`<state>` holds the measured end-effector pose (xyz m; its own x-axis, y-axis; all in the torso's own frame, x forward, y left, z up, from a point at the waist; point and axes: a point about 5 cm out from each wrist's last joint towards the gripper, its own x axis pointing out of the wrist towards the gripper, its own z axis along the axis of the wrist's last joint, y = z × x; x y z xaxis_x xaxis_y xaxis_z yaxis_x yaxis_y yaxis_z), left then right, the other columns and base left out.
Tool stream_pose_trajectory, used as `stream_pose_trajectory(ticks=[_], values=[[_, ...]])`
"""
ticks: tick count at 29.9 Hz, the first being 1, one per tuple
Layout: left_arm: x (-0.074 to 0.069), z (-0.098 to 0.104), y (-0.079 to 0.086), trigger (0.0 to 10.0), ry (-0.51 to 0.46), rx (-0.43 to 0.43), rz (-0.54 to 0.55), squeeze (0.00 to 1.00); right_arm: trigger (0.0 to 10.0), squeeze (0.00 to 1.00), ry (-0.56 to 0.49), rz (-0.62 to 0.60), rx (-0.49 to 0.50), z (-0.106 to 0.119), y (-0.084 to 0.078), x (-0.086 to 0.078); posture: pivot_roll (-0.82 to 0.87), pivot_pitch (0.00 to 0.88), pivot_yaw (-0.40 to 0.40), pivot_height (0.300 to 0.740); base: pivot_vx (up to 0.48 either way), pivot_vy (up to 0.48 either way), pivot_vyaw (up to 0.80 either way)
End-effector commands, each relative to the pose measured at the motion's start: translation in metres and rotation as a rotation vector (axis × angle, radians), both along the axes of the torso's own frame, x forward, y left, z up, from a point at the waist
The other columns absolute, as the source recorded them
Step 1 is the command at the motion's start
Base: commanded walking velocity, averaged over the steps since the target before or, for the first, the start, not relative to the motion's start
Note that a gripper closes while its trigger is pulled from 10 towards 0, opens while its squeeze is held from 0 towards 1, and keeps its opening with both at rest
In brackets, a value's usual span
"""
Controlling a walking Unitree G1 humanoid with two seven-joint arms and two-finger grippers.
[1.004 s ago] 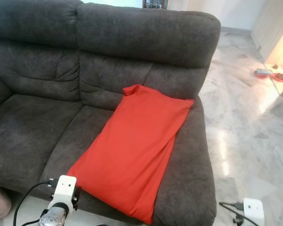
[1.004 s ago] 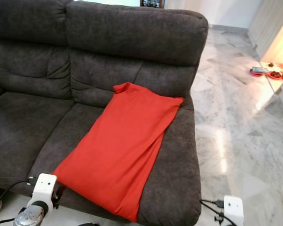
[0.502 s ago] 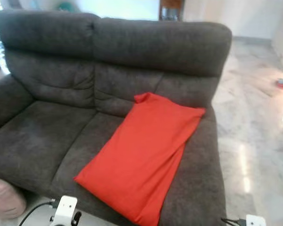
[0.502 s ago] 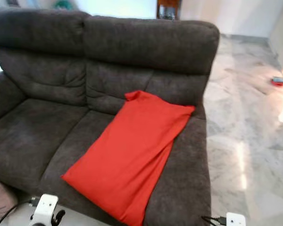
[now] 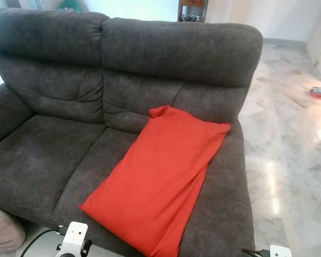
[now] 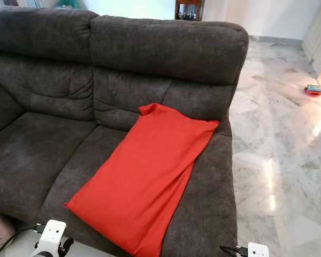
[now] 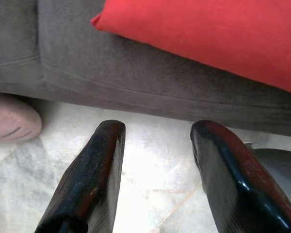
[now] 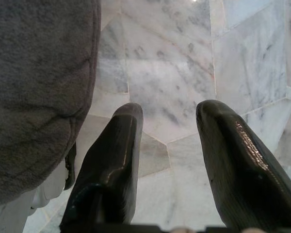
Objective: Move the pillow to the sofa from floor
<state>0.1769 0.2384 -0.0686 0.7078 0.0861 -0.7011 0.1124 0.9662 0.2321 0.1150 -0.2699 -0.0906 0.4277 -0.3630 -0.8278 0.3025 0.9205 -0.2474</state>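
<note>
The red pillow [image 5: 159, 184] lies flat on the sofa [image 5: 176, 48], stretched across the right seat cushion. Its far corner leans up against the backrest and its near end reaches the seat's front edge. The sofa is dark grey, and its left seat is bare.

The left gripper [image 7: 157, 177] hangs low in front of the sofa, fingers spread apart and holding nothing, over the marble floor [image 8: 169, 58]. Just ahead of it is the sofa's front face, with the pillow's near corner above. A pinkish rounded thing [image 7: 12, 119] sits on the floor at the sofa's base, on the left.

The right gripper [image 8: 167, 160] is released too, fingers apart over bare marble tiles, with the sofa's grey side just beside it. Far right, small reddish items [image 5: 320, 92] lie on the floor.
</note>
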Motion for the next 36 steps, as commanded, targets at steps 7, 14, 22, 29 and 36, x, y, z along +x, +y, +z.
stream_pose_trajectory(ticks=[7,14,22,29,36], values=[[-0.006,-0.004,0.001,10.0,0.031,0.007,0.002,0.00,10.0,0.00,-0.020,-0.013,0.002,0.002,0.000,0.006,0.14,0.069,-0.022,0.740,0.000,0.000,0.00],[-0.010,-0.005,0.002,10.0,0.028,0.004,-0.002,0.00,10.0,0.00,-0.017,-0.019,0.015,0.000,0.005,0.005,0.14,0.076,-0.021,0.740,0.000,0.000,0.00],[-0.010,-0.005,0.000,10.0,0.023,-0.010,0.000,0.00,10.0,0.00,-0.014,-0.020,0.021,-0.001,0.006,0.004,0.14,0.085,-0.025,0.740,0.000,0.000,0.00],[-0.008,-0.004,0.001,10.0,0.027,-0.006,0.004,0.00,10.0,0.00,-0.017,-0.018,0.030,-0.001,0.008,0.005,0.14,0.093,-0.028,0.740,0.000,0.000,0.00],[-0.004,-0.002,0.005,10.0,0.033,0.012,-0.021,0.00,10.0,0.00,-0.029,-0.013,0.080,-0.002,0.013,0.007,0.14,0.096,-0.020,0.740,0.000,0.000,0.00]])
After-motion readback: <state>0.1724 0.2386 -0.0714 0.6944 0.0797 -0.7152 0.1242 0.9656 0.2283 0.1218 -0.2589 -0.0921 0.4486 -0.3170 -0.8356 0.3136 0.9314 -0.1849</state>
